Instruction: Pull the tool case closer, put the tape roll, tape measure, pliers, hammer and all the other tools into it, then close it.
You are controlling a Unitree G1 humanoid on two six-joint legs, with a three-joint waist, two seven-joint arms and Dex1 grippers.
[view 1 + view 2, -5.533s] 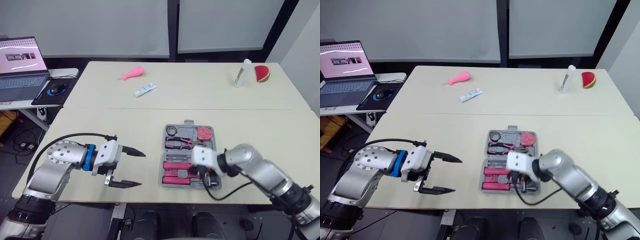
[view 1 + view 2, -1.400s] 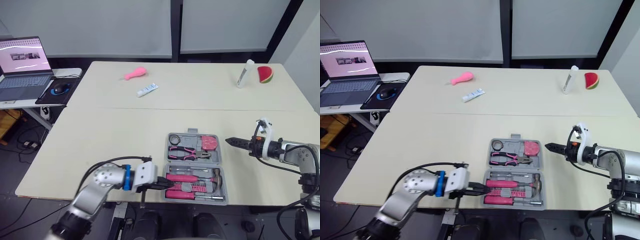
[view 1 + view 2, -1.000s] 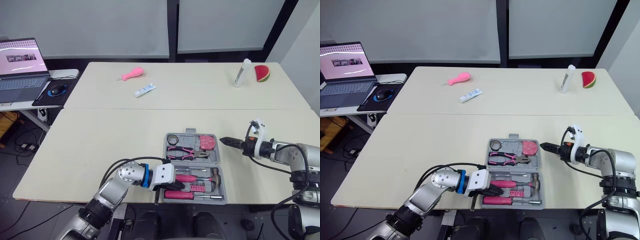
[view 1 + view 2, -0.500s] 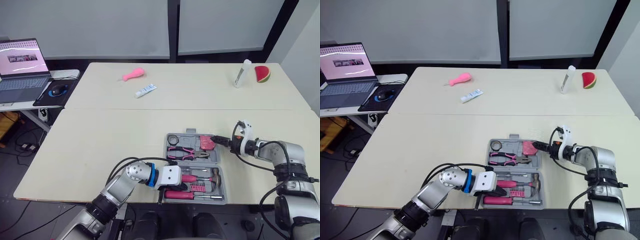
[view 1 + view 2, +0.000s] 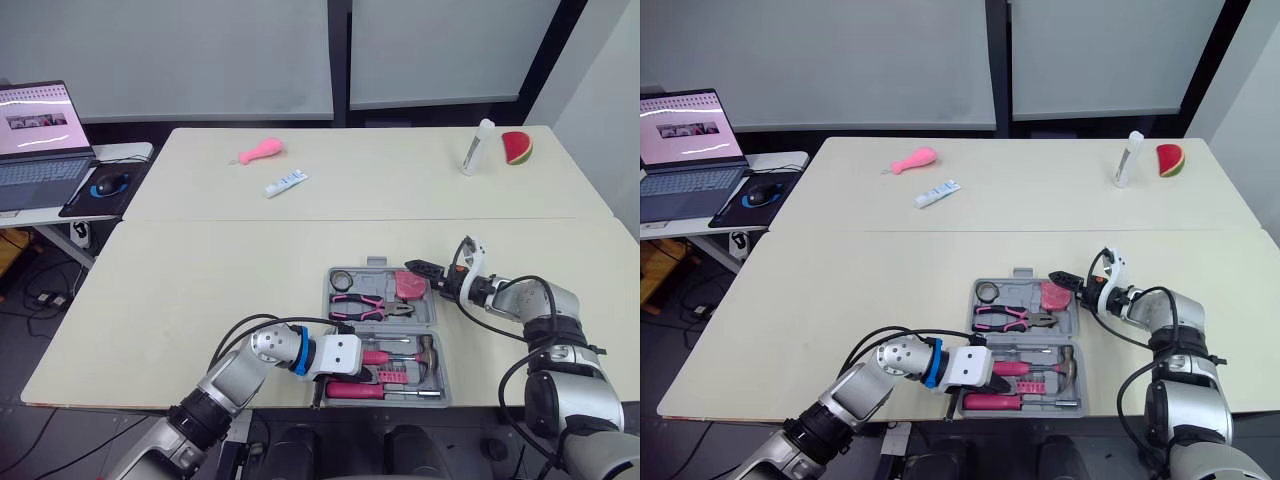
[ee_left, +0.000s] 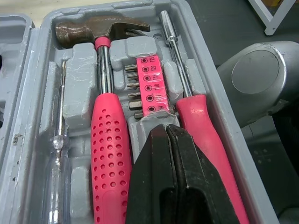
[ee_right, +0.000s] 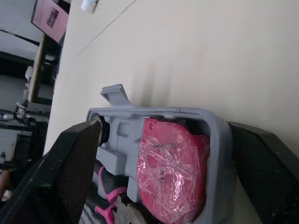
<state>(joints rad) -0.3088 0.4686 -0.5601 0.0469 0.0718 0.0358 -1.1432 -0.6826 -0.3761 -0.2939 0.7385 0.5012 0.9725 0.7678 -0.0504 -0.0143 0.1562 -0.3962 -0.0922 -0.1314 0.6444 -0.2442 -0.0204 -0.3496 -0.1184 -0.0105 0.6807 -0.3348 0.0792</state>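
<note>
Left eye view, lower centre: we see the tool case point(image 5: 328, 305) open, tools seated. Our left gripper point(image 6: 166, 133) is pinched together, empty, over its lower half. Our right gripper point(image 7: 163, 124) is spread wide around the upper-right corner by the tape measure point(image 7: 170, 172). We judge closing is next: fold one half over.

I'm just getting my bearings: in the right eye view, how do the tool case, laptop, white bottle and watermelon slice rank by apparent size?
1. tool case, though it is nearest the camera, which flatters it
2. laptop
3. white bottle and watermelon slice: about alike, so no ranking
</note>
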